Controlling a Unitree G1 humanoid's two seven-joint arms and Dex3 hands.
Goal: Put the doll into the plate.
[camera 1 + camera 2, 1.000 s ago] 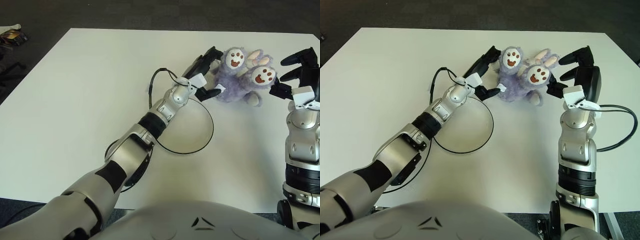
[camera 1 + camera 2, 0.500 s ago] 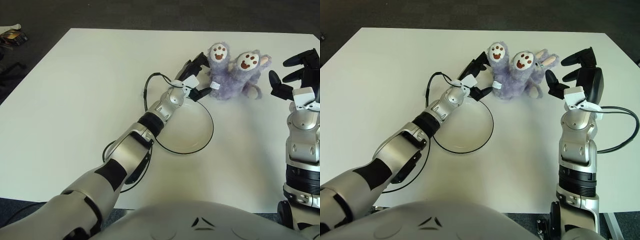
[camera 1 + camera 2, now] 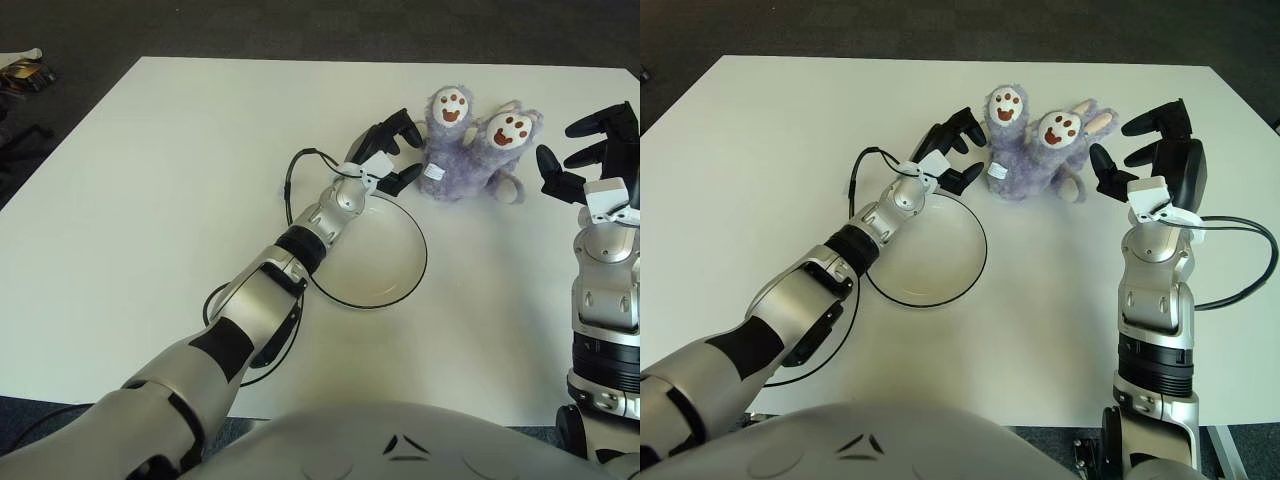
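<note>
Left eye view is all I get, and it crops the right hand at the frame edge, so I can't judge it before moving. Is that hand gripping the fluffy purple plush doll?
Observer: No. The right eye view shows the whole right hand. Its fingers are spread and empty, with a gap to the fluffy purple plush doll.
Operator: Anything trailing off that arm?
Observer: Yes. A black cable loops out to the right from the forearm, over the white table.
Operator: Room on that side?
Observer: Some. The table's right edge shows beyond the hand. The left hand is at the doll's other side, holding nothing, over the far rim of the round white black-rimmed plate.
</note>
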